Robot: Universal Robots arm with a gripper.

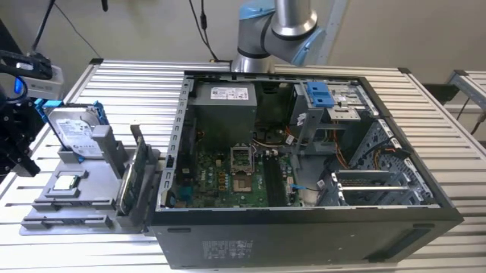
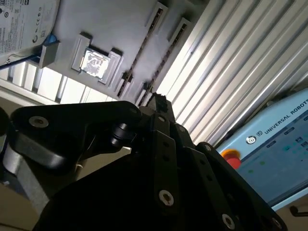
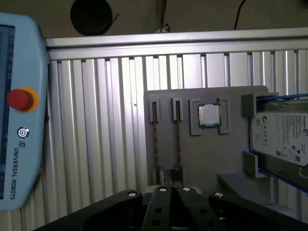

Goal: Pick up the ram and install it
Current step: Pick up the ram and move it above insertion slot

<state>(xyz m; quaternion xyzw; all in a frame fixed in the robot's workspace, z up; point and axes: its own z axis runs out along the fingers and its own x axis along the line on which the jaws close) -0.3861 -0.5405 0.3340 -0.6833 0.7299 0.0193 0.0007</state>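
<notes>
Tool (image 3: 171, 178) tips are drawn close together, narrow, with nothing visible between them. In the first wrist view they sit over the grey holder (image 3: 207, 159), near the lower ends of its two slots and between the two lines. They touch nothing.

One ram stick (image 3: 155, 139) stands on edge in the outer slot. The other ram stick (image 3: 178, 139) stands in the slot just beside it, parallel and apart from the first. A small square silver chip (image 3: 210, 115) rests in its own pocket next to the second stick. Past the chip, the hard drive (image 3: 281, 137) leans in its blue frame.

The holder lies on the ribbed metal desk (image 3: 106, 120). In the exterior view it sits just beside the open computer case (image 1: 304, 239), on the exterior view's left, and the case's board is exposed. A pale blue control tablet (image 3: 21, 144) with a red button (image 3: 20, 98) is off to the side of the desk.
</notes>
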